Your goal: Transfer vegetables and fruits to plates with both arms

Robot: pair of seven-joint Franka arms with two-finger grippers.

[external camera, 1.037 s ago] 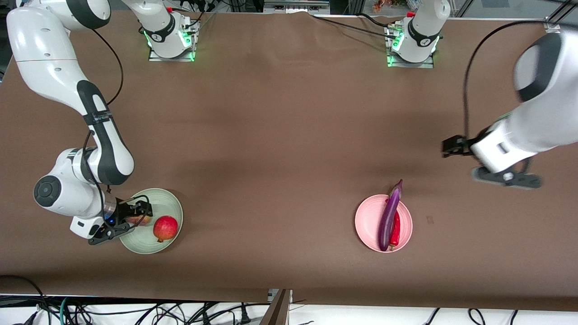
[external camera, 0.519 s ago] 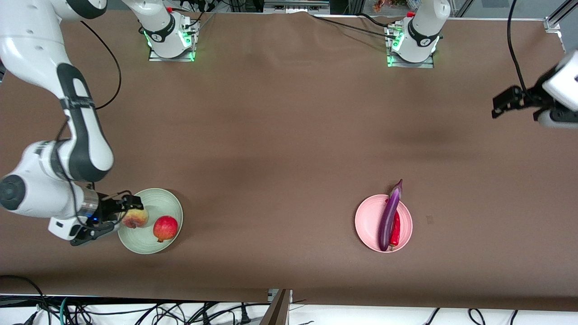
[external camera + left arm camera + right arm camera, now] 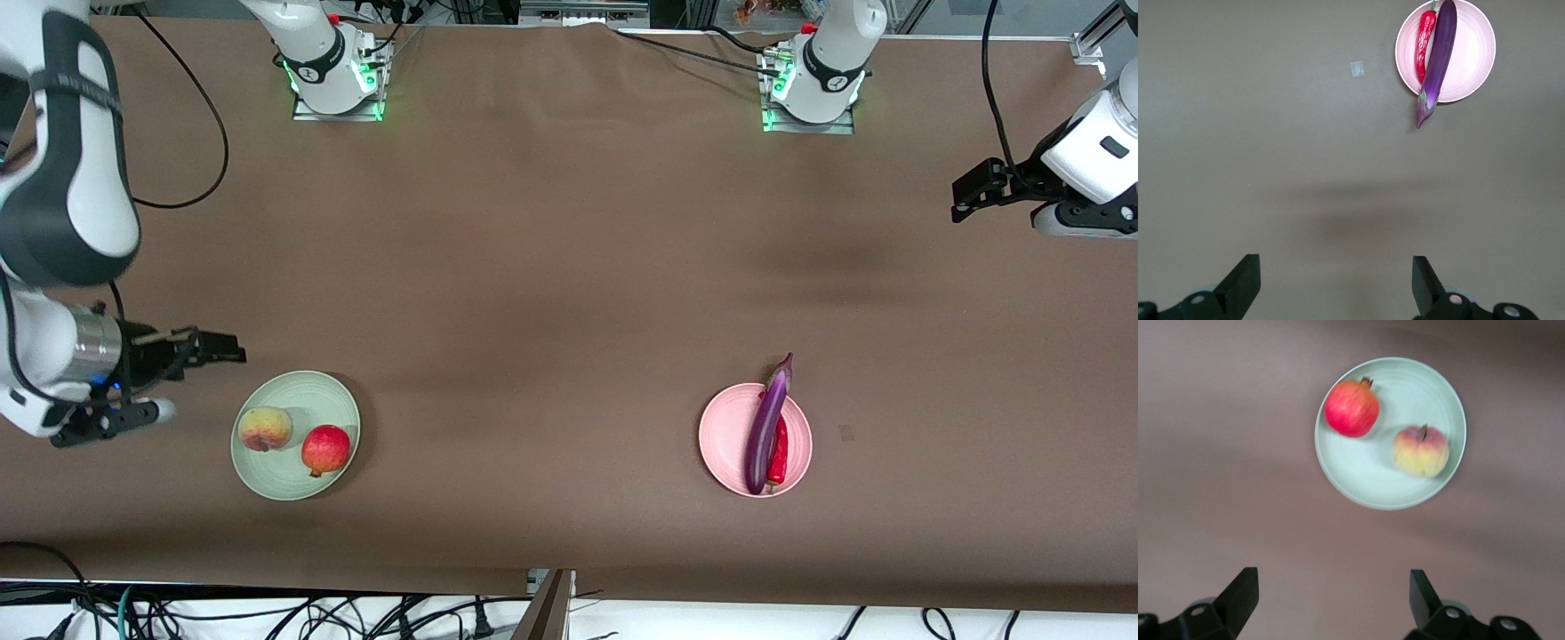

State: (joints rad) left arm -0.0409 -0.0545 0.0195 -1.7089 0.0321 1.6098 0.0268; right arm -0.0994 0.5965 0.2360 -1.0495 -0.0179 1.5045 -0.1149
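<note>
The pale green plate [image 3: 271,476] holds the yellow-pink peach [image 3: 265,428] and the red pomegranate [image 3: 325,449]; all three show in the right wrist view: plate [image 3: 1365,480], peach [image 3: 1421,451], pomegranate [image 3: 1351,408]. The pink plate [image 3: 725,436] holds the purple eggplant [image 3: 767,425] and the red chili [image 3: 780,453]; the left wrist view shows the plate [image 3: 1475,53], eggplant [image 3: 1439,57] and chili [image 3: 1425,37]. My right gripper [image 3: 227,349] is open and empty, up over the table beside the green plate. My left gripper [image 3: 965,197] is open and empty, high over the left arm's end of the table.
The brown table [image 3: 551,267] carries a small tape mark [image 3: 846,433] beside the pink plate. The two arm bases [image 3: 333,67] [image 3: 813,76] stand at the table's edge farthest from the front camera. Cables hang along the near edge.
My right gripper let go of the peach on the green plate and rose away from it. My left gripper drew back from over the table near the pink plate to the table's end.
</note>
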